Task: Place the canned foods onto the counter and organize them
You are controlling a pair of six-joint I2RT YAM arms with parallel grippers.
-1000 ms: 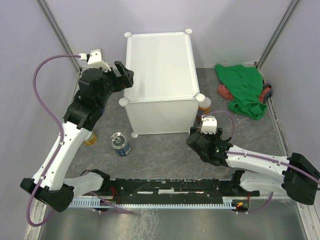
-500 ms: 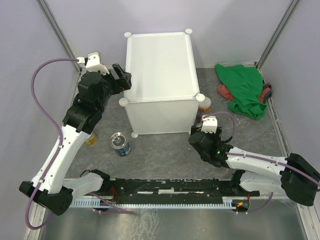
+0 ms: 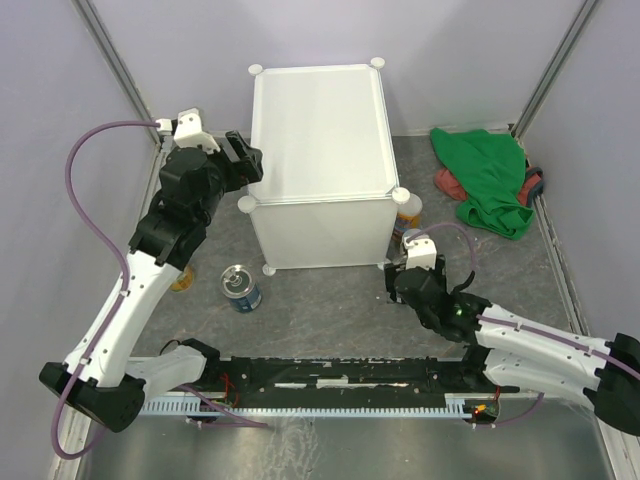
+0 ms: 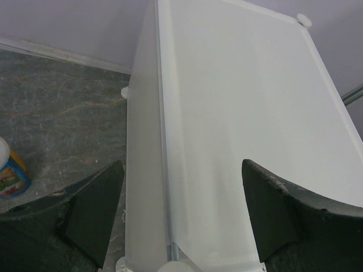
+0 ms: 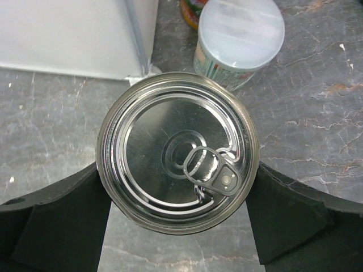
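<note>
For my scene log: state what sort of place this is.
Likely a robot test cell: bare lilac walls, a grey stone-look floor, and a white plastic cabinet with cans beside it.

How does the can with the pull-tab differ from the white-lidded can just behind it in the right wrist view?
The pull-tab can has a bare metal top with a ring; the white-lidded can has a plain plastic lid. The pull-tab can is clamped on both sides by the right gripper; the white-lidded can stands free. Both stand upright near the counter.
</note>
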